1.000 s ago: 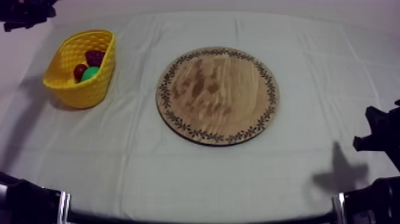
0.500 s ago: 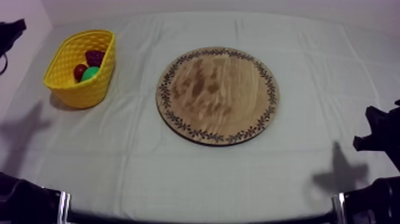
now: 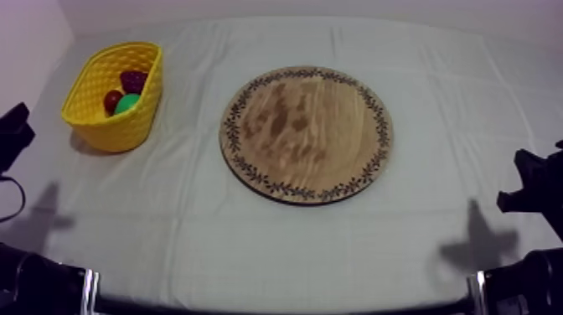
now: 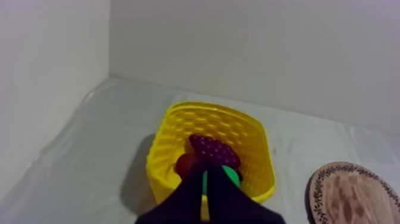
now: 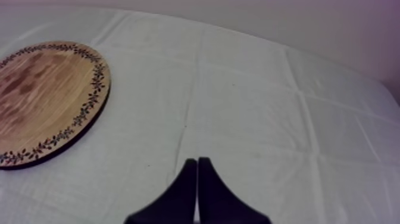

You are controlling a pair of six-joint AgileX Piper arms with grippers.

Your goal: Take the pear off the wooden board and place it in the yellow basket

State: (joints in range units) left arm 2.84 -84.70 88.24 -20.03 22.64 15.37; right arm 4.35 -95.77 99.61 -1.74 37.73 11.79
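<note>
two grippers, both with fingers pressed together on nothing. left gripper [image 4: 205, 179] sits near the yellow basket [image 3: 100, 126], at its eight o'clock. yellow basket is at ten o'clock of the wooden board [image 3: 307, 134]. pear [image 3: 128, 105] lies inside the basket, at six o'clock of the grapes [image 3: 132, 80], with the small red fruit [image 3: 111, 100] at its nine. right gripper [image 5: 196, 164] is over the cloth [image 5: 268, 107], at four o'clock of the board.
</note>
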